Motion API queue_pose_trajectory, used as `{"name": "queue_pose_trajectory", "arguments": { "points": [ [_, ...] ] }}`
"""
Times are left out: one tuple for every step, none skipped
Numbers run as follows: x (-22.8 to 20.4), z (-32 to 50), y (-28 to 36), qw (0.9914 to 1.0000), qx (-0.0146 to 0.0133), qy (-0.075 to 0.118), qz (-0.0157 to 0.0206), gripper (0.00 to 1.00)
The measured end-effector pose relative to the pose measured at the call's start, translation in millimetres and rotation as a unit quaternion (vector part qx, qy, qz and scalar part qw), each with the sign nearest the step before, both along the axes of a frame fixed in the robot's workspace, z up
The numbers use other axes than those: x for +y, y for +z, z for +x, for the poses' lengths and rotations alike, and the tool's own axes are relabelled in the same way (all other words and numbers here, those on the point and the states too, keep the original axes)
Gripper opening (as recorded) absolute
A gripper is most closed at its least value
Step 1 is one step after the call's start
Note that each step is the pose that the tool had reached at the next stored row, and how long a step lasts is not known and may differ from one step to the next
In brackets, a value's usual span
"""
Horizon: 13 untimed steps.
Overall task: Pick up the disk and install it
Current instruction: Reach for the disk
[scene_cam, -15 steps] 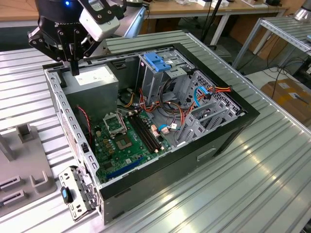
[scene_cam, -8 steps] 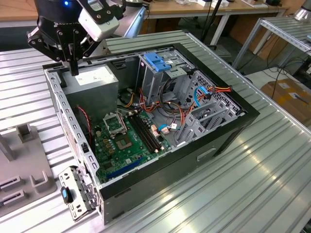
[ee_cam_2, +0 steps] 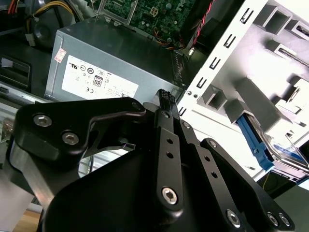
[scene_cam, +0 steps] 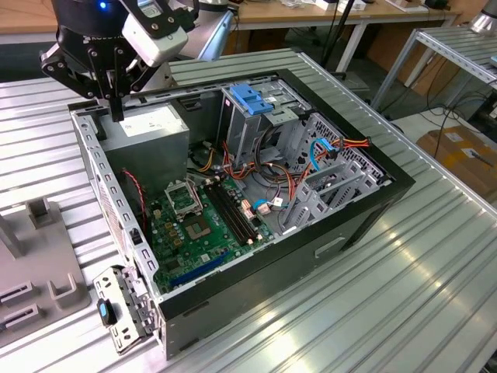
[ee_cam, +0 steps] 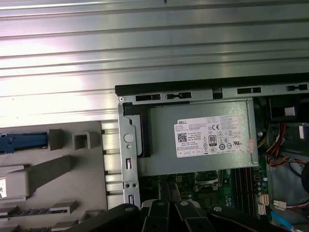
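Ribbed metal worktop with open computer case. Tool, closed and empty, hangs over the power supply; the disk lies apart in the grey rack. Pick-up stage, apparently: grasping would need opened jaws.

A ribbed silver metal table carries an open black computer case lying on its side across the middle. Close beside the case, at the exterior view's left, sits a grey plastic fixture with upright posts.
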<state>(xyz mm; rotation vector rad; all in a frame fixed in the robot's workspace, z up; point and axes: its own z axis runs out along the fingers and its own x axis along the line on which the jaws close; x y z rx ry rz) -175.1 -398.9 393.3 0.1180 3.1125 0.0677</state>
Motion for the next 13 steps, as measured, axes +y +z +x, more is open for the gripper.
{"name": "queue_pose_trajectory", "arguments": {
  "points": [
    [0.0,0.0,0.0,1.00000,0.0000,0.000,0.0000,0.11],
    [0.0,0.0,0.0,1.00000,0.0000,0.000,0.0000,0.11],
    [0.0,0.0,0.0,1.00000,0.0000,0.000,0.0000,0.11],
    [0.0,-0.1,0.0,1.00000,0.0000,0.000,0.0000,0.11],
    [0.0,-0.3,0.0,1.00000,0.0000,0.000,0.0000,0.11],
    [0.0,-1.3,0.0,1.00000,0.0000,0.000,0.0000,0.11],
    [0.0,-1.9,0.0,1.00000,0.0000,0.000,0.0000,0.11],
    [0.0,-2.7,0.0,1.00000,0.0000,0.000,0.0000,0.11],
    [0.0,-3.9,0.0,1.00000,0.0000,0.000,0.0000,0.11],
    [0.0,-4.8,0.0,1.00000,0.0000,0.000,0.0000,0.11],
    [0.0,-6.3,0.0,1.00000,0.0000,0.000,0.0000,0.11],
    [0.0,-7.5,0.0,1.00000,0.0000,0.000,0.0000,0.11],
    [0.0,-10.0,0.0,1.00000,0.0000,0.000,0.0000,0.11]
  ]
}}
